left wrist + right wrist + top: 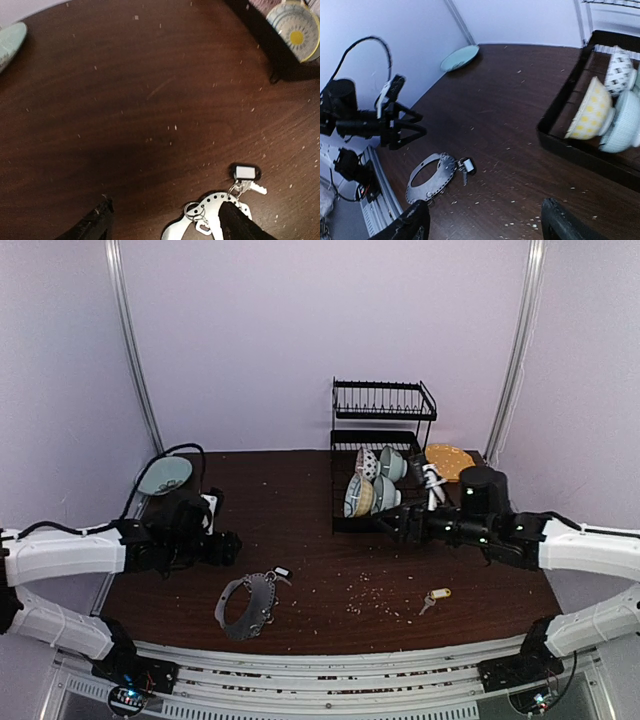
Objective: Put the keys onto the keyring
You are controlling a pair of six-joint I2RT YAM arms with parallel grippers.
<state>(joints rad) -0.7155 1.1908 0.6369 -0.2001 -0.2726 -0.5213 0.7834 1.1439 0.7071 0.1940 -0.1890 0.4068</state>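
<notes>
– Yellow tag and silver key: are the keys (435, 597) on the keyring (248, 602) yet?

– No. As far as I can judge, none of the job is done. The keys lie flat on the desk (300, 500), on the near side of my right pincer (385, 523) and a little outward of it, with nothing touching them. My right wrist camera does not catch them at all.

– And the keyring?

– It is flat on the desk too, just on the near side of my left pincer (228, 547), toward the middle. From the left wrist I see its perforated band next to one of my fingers (235, 222), with a black-and-white tag (246, 172) hanging off it. That tag is not the one I want.

– What are your pincers doing?

– Both stand apart and hold nothing. They hang above the desk, the left just beyond the keyring, the right in front of the dish rack (383, 455).

– So what is left?

– Everything, I reckon. I have to take up the keys and get hold of the keyring. Then I must bring the two together, since they lie well apart, and thread the keys onto the hoop.
</notes>
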